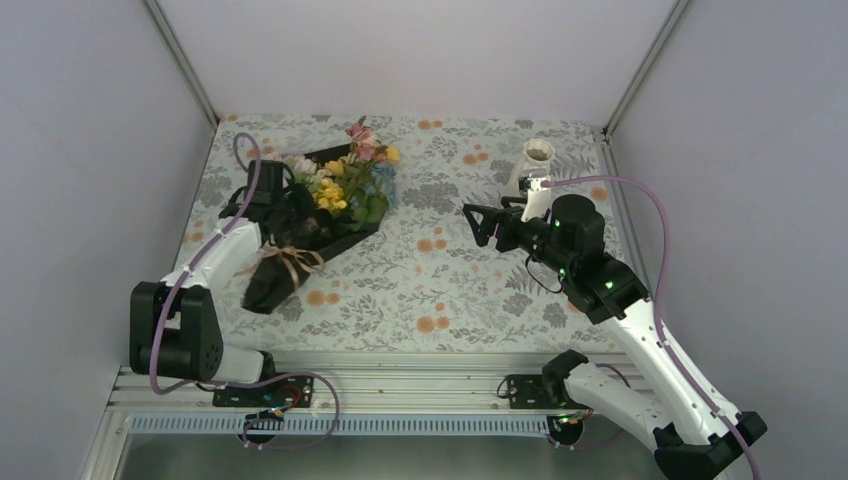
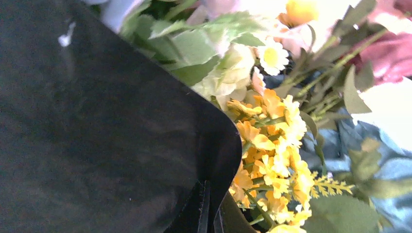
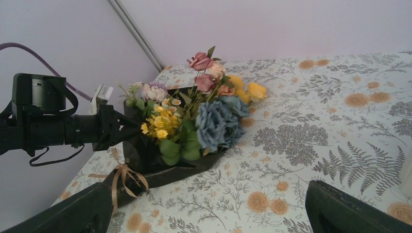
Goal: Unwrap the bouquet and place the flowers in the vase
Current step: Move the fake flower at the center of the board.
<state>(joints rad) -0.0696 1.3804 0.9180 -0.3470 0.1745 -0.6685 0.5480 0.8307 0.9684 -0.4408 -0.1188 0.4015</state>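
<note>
The bouquet (image 1: pixel 325 205) lies on the left of the table, its flowers (image 1: pixel 355 175) pointing to the far side. Its black sheet (image 2: pixel 97 126) is tied low down with a tan ribbon (image 1: pixel 292 262). My left gripper (image 2: pixel 210 213) is shut on the sheet's upper edge, right beside the yellow blooms (image 2: pixel 272 160). The right wrist view shows that left gripper (image 3: pixel 127 128) at the wrap's left rim. My right gripper (image 1: pixel 475 222) hovers open mid-table, facing the bouquet (image 3: pixel 194 121), nothing between its fingers (image 3: pixel 350 213). The white ribbed vase (image 1: pixel 537 160) stands far right, behind the right arm.
A floral-print tablecloth (image 1: pixel 450 290) covers the table. Grey walls close in the left, far and right sides. The arms' mounting rail (image 1: pixel 400 385) runs along the near edge. A purple cable (image 1: pixel 655 230) loops over the right arm.
</note>
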